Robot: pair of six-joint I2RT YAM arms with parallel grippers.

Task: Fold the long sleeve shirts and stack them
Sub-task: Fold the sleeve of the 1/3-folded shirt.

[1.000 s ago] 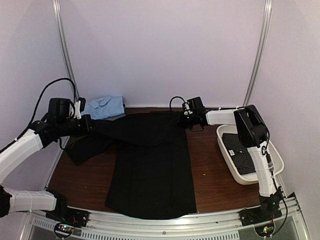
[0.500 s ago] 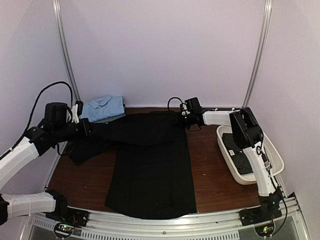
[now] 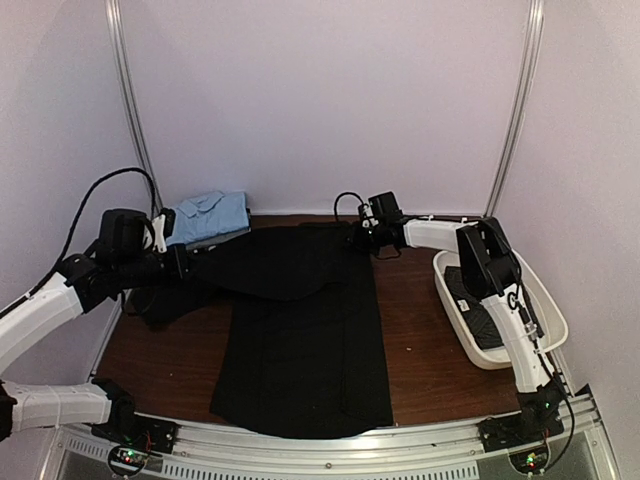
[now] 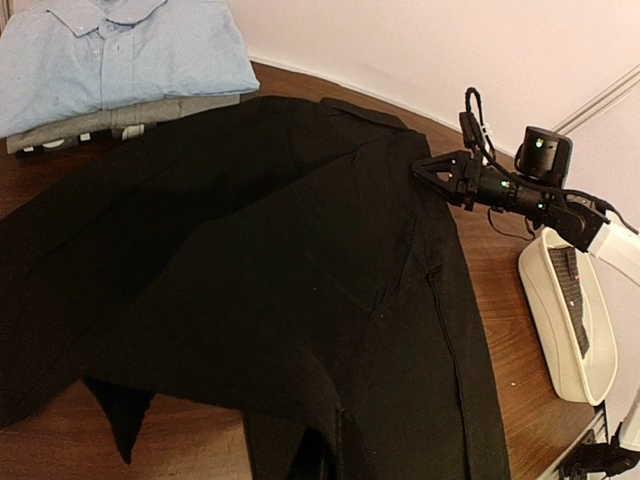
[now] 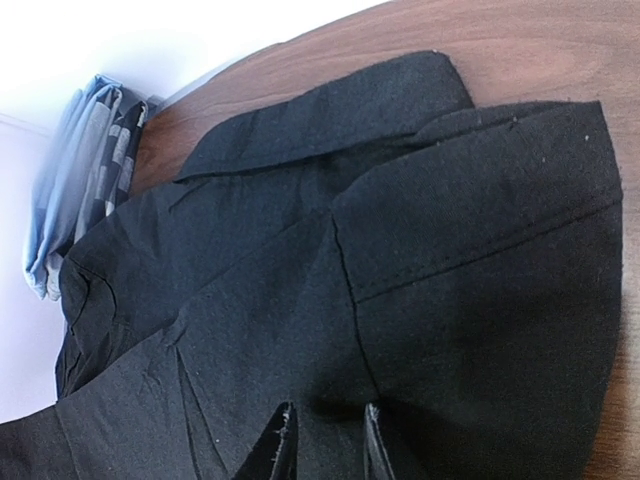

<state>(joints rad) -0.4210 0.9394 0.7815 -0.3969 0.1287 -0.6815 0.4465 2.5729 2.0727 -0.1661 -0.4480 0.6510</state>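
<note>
This looks like a robotics lab test cell: a brown wood-grain tabletop (image 3: 420,340) boxed in by plain white panel walls (image 3: 320,100) on slim silver metal posts (image 3: 515,110), with two white-and-black robot arms (image 3: 505,300) bolted to a ribbed aluminium rail (image 3: 330,452).

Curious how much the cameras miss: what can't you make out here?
- Whether the right gripper pinches the black shirt: right wrist view, fingers cut off at bottom edge.
- Contents of the white tray: top view, too small.
- Clothes under the blue shirt: left wrist view, mostly covered.
</note>
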